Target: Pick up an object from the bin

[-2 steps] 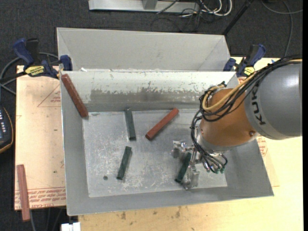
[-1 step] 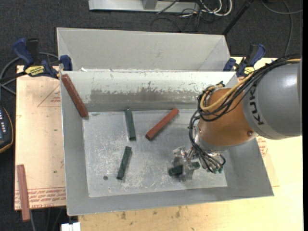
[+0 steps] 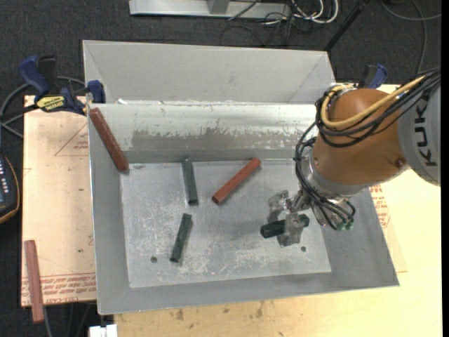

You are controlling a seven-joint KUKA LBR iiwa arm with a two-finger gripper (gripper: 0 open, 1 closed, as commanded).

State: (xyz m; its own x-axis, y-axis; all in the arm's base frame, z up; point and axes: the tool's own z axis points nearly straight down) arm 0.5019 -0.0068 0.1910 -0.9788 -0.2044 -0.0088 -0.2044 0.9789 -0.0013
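Hand (image 3: 286, 225) near bin's (image 3: 359, 250) right wall, seemingly clear

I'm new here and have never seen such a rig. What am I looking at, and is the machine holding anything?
One camera looks down on a grey metal bin. The robot arm, under an orange cover, reaches in from the right; its gripper hangs low over the bin's right side. On the floor lie an upper green bar, a lower green bar and a red-brown bar; a second red-brown bar leans on the left wall. Whether anything is held I cannot tell.
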